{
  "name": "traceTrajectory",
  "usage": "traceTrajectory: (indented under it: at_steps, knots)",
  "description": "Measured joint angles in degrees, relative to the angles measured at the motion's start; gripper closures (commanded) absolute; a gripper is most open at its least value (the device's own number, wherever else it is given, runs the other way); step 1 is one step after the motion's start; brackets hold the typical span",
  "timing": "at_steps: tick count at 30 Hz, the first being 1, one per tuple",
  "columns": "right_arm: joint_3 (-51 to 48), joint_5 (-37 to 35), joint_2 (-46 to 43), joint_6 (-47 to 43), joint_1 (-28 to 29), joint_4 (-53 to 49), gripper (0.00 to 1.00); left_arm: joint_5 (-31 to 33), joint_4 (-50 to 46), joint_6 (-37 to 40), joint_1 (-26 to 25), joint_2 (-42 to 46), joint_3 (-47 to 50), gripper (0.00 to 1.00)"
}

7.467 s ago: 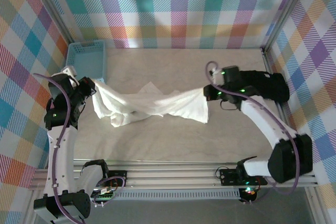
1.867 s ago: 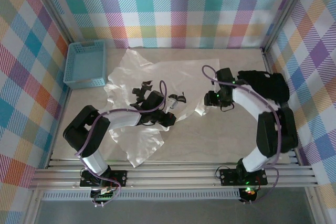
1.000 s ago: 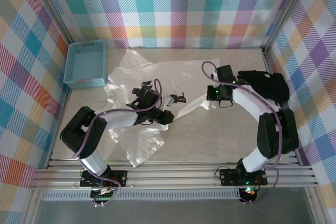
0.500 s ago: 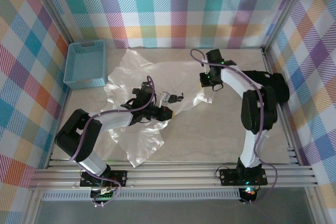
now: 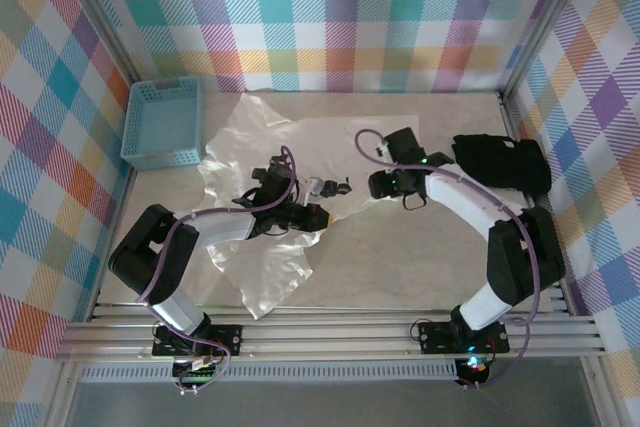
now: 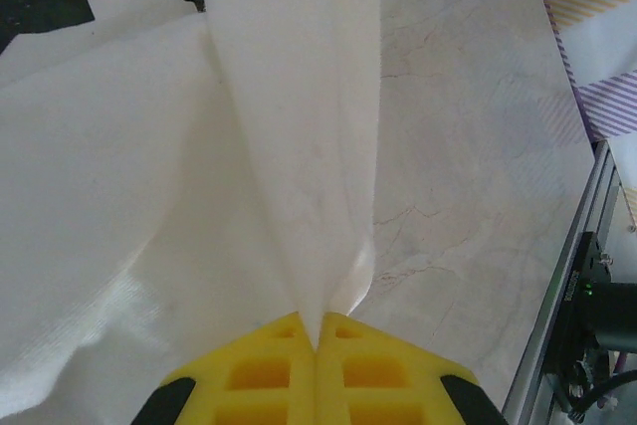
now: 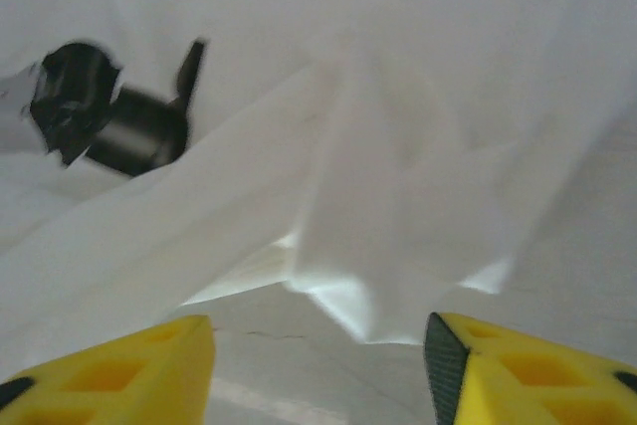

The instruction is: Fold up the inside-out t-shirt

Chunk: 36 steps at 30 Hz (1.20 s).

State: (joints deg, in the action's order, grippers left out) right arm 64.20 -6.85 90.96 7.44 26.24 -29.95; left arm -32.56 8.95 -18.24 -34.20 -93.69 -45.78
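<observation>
Top external view has the white shirt (image 5: 335, 142) lying loose and rumpled on the surface (image 5: 420, 257), covering the middle and reaching toward the back-left corner, where one edge comes near the basket (image 5: 163, 122). It is well apart from the black garment (image 5: 500, 162) at the right edge. The left gripper (image 5: 328, 188) sits over the middle of the cloth. In the left wrist view its yellow fingers (image 6: 269, 375) are pressed together on a raised ridge of shirt (image 6: 299, 146) that runs straight away from them. The right gripper (image 5: 375, 185) is at the shirt's right border. The right wrist view shows its jaws well apart with nothing between them, the cloth's edge (image 7: 398, 206) just ahead and bare surface below. I judge this to be the spreading step, before any fold: the shirt is not yet flat, and one arm anchors it while the other is placed for a fresh hold. The next move calls for the right gripper (image 7: 318, 345) to close on that near edge and draw it away from the left gripper (image 6: 317, 330), so the ridge pulls out. The shirt's longest stretch seems to run diagonally, from the near-left toward the far-right; which end is collar or hem I cannot tell.
</observation>
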Motion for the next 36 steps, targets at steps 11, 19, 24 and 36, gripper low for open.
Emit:
traceTrajectory:
  at_steps: [11,19,24,36]
  knots:
    - [2.3,-10.2,11.6,-3.9,-1.7,4.3,0.53,0.0,0.0,0.0,0.0,0.0,-0.2,1.0]
    - [8.1,-13.1,12.3,-5.3,-11.7,2.0,0.75,0.0,-1.0,0.0,0.5,1.4,0.3,1.0]
    - [8.9,-11.8,12.2,-5.0,-13.1,-1.0,0.76,0.0,-1.4,0.0,0.8,1.9,0.4,1.0]
    - [-1.4,1.6,2.6,-0.4,-5.5,-0.6,0.48,0.0,-1.5,0.0,0.8,1.9,0.4,1.0]
